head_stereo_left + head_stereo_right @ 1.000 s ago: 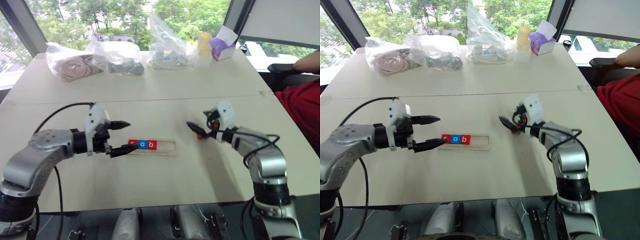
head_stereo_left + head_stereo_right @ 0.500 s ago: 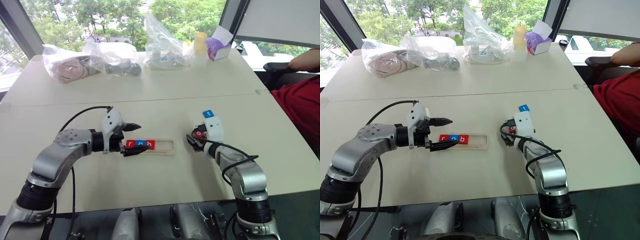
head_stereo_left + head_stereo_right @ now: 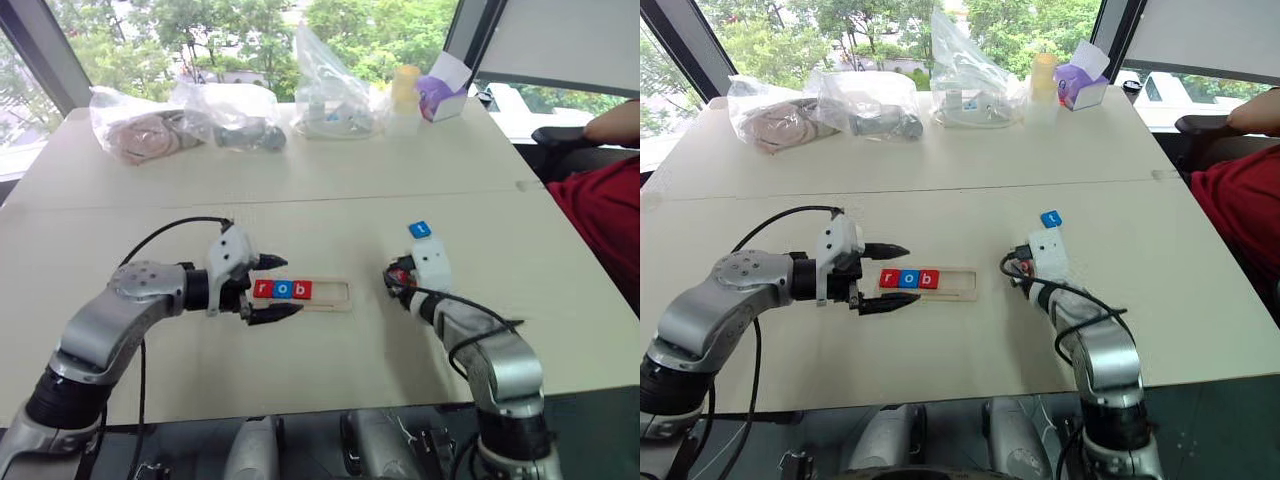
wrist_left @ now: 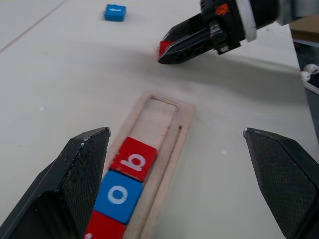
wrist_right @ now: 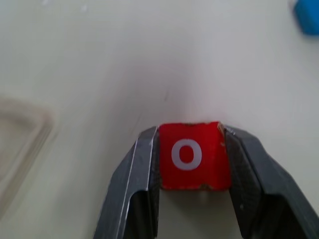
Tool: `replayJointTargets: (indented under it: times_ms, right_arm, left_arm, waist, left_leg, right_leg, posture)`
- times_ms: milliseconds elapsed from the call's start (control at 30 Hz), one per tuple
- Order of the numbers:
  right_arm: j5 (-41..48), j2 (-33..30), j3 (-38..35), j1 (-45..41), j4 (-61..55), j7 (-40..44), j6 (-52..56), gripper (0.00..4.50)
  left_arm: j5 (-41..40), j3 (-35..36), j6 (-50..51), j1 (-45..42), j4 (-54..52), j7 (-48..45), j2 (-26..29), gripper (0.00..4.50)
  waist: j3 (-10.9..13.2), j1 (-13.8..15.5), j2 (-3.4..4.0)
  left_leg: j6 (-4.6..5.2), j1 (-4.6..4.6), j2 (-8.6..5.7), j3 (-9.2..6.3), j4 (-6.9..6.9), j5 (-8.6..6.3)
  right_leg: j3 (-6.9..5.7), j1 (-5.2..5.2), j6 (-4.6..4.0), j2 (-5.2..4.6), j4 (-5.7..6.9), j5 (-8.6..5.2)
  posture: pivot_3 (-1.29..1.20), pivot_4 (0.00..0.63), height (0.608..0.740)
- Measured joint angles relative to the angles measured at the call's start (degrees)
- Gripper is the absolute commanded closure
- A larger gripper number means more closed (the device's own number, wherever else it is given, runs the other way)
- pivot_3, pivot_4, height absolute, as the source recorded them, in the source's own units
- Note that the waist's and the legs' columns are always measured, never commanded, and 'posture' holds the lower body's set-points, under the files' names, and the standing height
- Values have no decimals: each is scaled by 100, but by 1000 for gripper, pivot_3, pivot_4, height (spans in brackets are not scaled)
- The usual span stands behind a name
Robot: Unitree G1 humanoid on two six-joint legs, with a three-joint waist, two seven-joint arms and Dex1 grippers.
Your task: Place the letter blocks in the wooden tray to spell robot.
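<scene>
The wooden tray (image 3: pixel 328 295) lies mid-table holding three letter blocks at its left end: red r (image 3: pixel 263 289), blue o (image 3: pixel 283 290), red b (image 3: pixel 302 290); its right part is bare. My left gripper (image 3: pixel 291 285) is open, one finger on each side of the tray's left end, above the blocks. To the right of the tray, my right gripper (image 5: pixel 189 130) is shut on a red o block (image 5: pixel 189 154), low over the table. From the left wrist view, the right gripper (image 4: pixel 167 52) sits beyond the tray's (image 4: pixel 159 114) bare end. A blue t block (image 3: pixel 419 229) lies just beyond it.
Clear plastic bags (image 3: pixel 190 115) with items, a yellow-capped bottle (image 3: pixel 405 95) and a purple box (image 3: pixel 445 90) line the table's far edge. A person in a red top (image 3: pixel 605 215) sits at the right side. A seam (image 3: pixel 300 200) runs across the tabletop.
My right gripper has closed onto the red o block and drawn back a little toward me. The left gripper stays open by the tray.
</scene>
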Motion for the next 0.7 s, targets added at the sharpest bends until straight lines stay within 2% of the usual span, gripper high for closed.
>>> replayJointTargets:
  times_ms: [100, 167, 300, 333, 467, 567, 633, 700]
  right_arm:
    - [-71, 419, -90, 183, -698, -353, 845, 3286]
    - [-112, 468, -96, 183, -868, -500, 1132, 3286]
    - [-136, 521, -143, 207, -800, -604, 1032, 3286]
    - [-136, 533, -142, 211, -740, -617, 937, 2268]
    - [-82, 521, -116, 187, -638, -578, 744, 379]
    - [41, 365, -490, 94, -542, -340, 281, 379]
    - [238, -108, -706, -22, -510, 72, -52, 379]
    - [644, -768, -880, -210, -270, 868, -443, 379]
  left_arm:
    - [63, -98, -32, -46, 79, -29, -64, 0]
    - [98, -181, -35, -80, 134, -74, -129, 0]
    - [215, -295, -145, -153, 292, -126, -235, 0]
    - [246, -337, -161, -175, 325, -127, -261, 0]
    - [266, -400, -210, -212, 347, -159, -308, 0]
    - [235, -359, -200, -145, 339, -186, -248, 0]
    - [227, -329, -190, -79, 332, -225, -147, 0]
    - [158, -258, -119, -61, 299, -351, 40, 0]
  waist:
    - [0, -13, 0]
    - [0, -20, 0]
    - [-1, -18, -1]
    - [-4, -18, -5]
    - [-5, -20, -7]
    - [-3, -16, -5]
    - [-3, -19, -6]
    - [0, -25, -4]
  left_leg:
    - [0, 6, -1, -3, 3, 0]
    - [-1, 6, -1, -1, 6, 1]
    - [-1, 6, -3, 1, 7, 1]
    - [-1, 6, -3, 2, 6, 1]
    - [-1, 6, -2, 1, 7, 1]
    - [-1, 3, -3, 2, 7, 1]
    - [-1, 2, -3, 3, 6, 1]
    - [0, 2, -6, 4, 5, 0]
  right_leg:
    - [0, 0, -7, 0, 1, -2]
    - [1, 0, -21, -1, 1, -9]
    - [1, 2, -21, -1, -1, -9]
    - [1, 2, -21, -1, -2, -9]
    - [2, 3, -21, -1, -2, -9]
    - [2, 2, -19, -5, -4, -9]
    - [2, 2, -16, -6, -9, -9]
    - [2, 2, -16, -4, -10, -9]
  posture:
    - [0, 150, 740]
    - [0, 150, 740]
    - [0, 150, 740]
    - [0, 150, 740]
    - [0, 150, 740]
    - [0, 150, 740]
    - [0, 150, 740]
    - [0, 150, 740]
